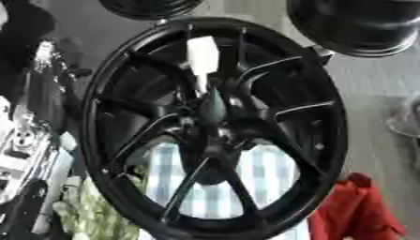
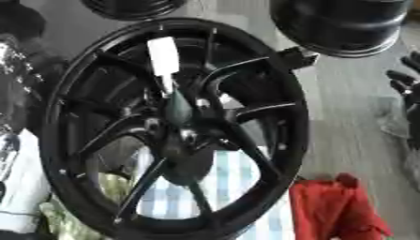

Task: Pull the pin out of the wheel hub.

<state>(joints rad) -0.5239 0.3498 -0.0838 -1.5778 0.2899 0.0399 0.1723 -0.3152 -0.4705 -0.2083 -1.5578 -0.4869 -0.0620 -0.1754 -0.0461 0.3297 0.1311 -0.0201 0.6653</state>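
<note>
A large black spoked wheel (image 1: pixel 123 84) stands tilted and fills the middle of both views. From its hub (image 1: pixel 215 136) a pin sticks out toward me, with a white handle (image 1: pixel 203 54) and a dark green shank (image 1: pixel 213 107) that enters the hub. Neither hand touches the pin. Black fingers of my right hand (image 2: pixel 405 79) show only at the right edge of the right eye view, spread and straight, well apart from the wheel. My left hand shows at the left edge.
Two more black wheels (image 1: pixel 361 23) (image 1: pixel 152 7) lie at the top. A red cloth (image 1: pixel 357 208) sits at lower right. Behind the spokes are a blue-white checked cloth (image 1: pixel 275 173) and a green patterned cloth (image 1: pixel 94 213). Silver-black hardware (image 1: pixel 20 145) crowds the left edge.
</note>
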